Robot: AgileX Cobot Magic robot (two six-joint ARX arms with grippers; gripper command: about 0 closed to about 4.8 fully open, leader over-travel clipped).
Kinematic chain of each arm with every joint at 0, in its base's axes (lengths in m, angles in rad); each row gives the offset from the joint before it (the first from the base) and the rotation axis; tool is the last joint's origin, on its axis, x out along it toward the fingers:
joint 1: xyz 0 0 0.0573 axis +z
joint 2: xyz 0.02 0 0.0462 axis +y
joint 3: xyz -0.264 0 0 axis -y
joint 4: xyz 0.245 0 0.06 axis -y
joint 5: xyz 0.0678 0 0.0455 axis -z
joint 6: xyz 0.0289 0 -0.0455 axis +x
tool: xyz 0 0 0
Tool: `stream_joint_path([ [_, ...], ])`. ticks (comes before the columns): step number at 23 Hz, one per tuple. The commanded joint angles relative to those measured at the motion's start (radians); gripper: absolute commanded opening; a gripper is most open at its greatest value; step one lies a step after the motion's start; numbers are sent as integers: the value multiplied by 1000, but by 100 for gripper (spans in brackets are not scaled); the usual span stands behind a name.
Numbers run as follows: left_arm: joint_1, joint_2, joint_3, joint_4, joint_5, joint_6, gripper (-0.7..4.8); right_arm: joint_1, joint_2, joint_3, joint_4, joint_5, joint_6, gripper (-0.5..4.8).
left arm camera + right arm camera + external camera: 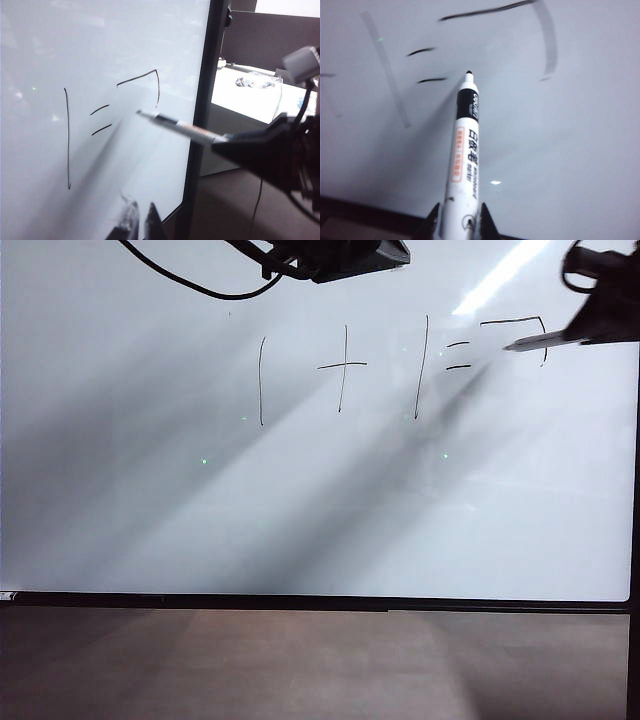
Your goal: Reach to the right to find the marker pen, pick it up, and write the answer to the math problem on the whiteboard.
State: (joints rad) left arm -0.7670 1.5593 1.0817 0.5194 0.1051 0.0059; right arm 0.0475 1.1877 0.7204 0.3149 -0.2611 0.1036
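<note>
Glossy and white, the whiteboard fills nearly the whole exterior view inside a thin black frame, with a brown surface below its lower edge. Across its upper part runs the math problem, thin black strokes reading one plus one and ending in two short equals dashes. Beside the dashes stands the answer, so far only a top bar and a short downstroke at its right end. The marker pen has a pale barrel with a black band and printed characters, legible in the right wrist view, and a small dark tip; that tip sits near the equals dashes, below the bar, though whether it touches the board cannot be told. The right gripper is clamped on the pen's rear end, at the upper right edge of the exterior view and partly cut off there. The left gripper hangs at the top edge of the exterior view, a little right of centre, its two fingertips blurred in the left wrist view, close together; whether they meet cannot be told.
</note>
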Motion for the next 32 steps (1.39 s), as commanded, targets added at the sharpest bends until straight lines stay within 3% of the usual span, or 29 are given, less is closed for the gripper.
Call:
stream_joint_path([
  [1, 1, -4, 2, 11, 5, -3, 27, 18, 18, 3, 16, -4, -3, -6],
  [32, 1, -4, 2, 9, 5, -3, 27, 23, 109, 6, 139, 12, 1, -6],
])
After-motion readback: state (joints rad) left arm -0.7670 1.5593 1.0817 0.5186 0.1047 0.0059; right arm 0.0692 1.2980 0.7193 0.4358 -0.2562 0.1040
